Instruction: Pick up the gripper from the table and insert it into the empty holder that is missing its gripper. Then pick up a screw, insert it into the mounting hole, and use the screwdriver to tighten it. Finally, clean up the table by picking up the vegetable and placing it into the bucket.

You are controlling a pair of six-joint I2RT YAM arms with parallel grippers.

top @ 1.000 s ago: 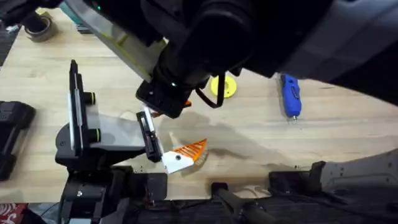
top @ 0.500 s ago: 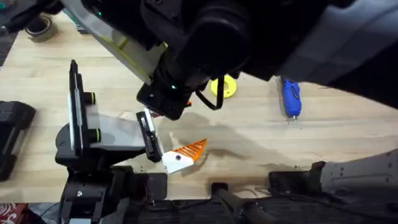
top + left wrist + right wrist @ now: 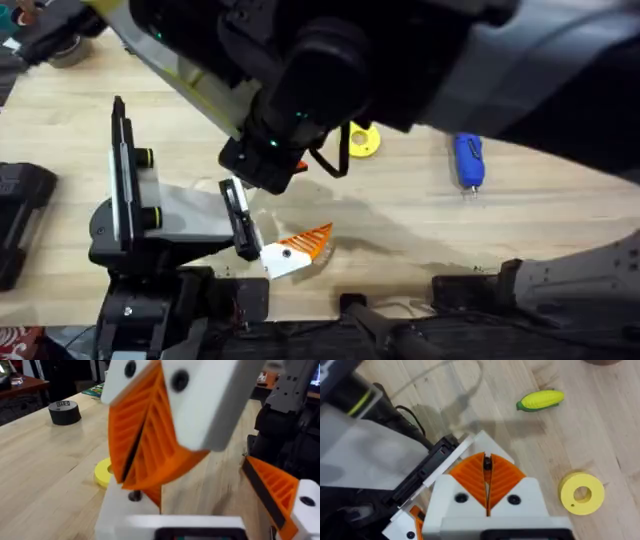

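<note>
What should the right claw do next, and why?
Probably ease the right claw down slightly: shut, it hangs just over the white holder, where a small orange piece beside the mounting hole looks not yet seated.

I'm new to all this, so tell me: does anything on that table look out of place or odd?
One thing: a toy corn cob lies on the bare wood of the table among workshop items, a blue electric screwdriver, a yellow disc and a black tape roll. Nothing looks spilled or broken.

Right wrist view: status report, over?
Left gripper open. Right gripper shut, down at the holder. Vegetable loose on table, screwdriver untouched.
</note>
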